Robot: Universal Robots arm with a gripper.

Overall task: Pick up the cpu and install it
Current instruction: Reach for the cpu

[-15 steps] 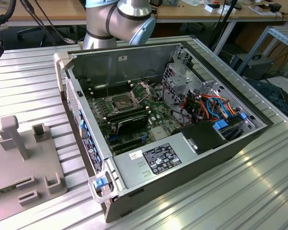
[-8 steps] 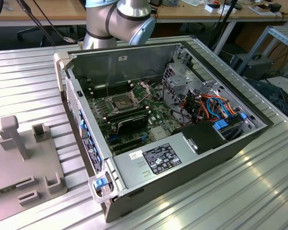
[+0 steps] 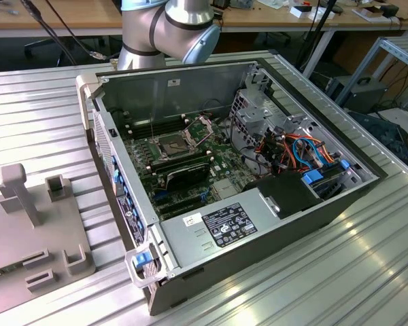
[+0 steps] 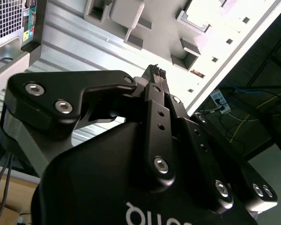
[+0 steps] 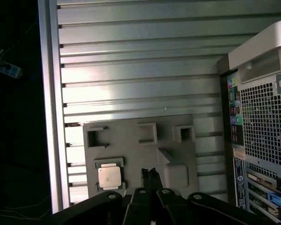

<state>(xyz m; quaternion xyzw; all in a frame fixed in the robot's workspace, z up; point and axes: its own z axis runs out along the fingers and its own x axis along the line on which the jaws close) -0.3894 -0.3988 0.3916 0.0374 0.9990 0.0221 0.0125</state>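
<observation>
**Silver-grey cpu lying in its tray, gripper closed on nothing**

The gripper (image 5: 149, 174) is seen in both wrist views with its two fingers (image 4: 155, 101) pressed together at the tips, and nothing is held between them. Near to it is the cpu (image 5: 109, 176), a small square chip with a dull metal top. The chip is laid flat in a shallow framed recess of a grey fixture plate (image 5: 131, 145). It is not touched by the fingertips and lies a little to one side of the line along which they point.

Several raised blocks and open-sided pockets are moulded on the same plate, some of them as near to the gripper as the chip. The plate is carried by a ribbed aluminium table (image 5: 131, 70), whose slats run on well past the plate.

Farther off, on the opposite side of the gripper from the chip, the perforated rear panel of a computer case (image 5: 264, 122) is seen. In the exterior view the case is shown lying on its side on the table with its cover off. The motherboard (image 3: 221, 159) is exposed inside it, and a dark socket (image 3: 170, 144) with a metal frame is seen on the board, well apart from the plate. Farthest back, the arm (image 3: 170, 27) is seen behind the case.
</observation>
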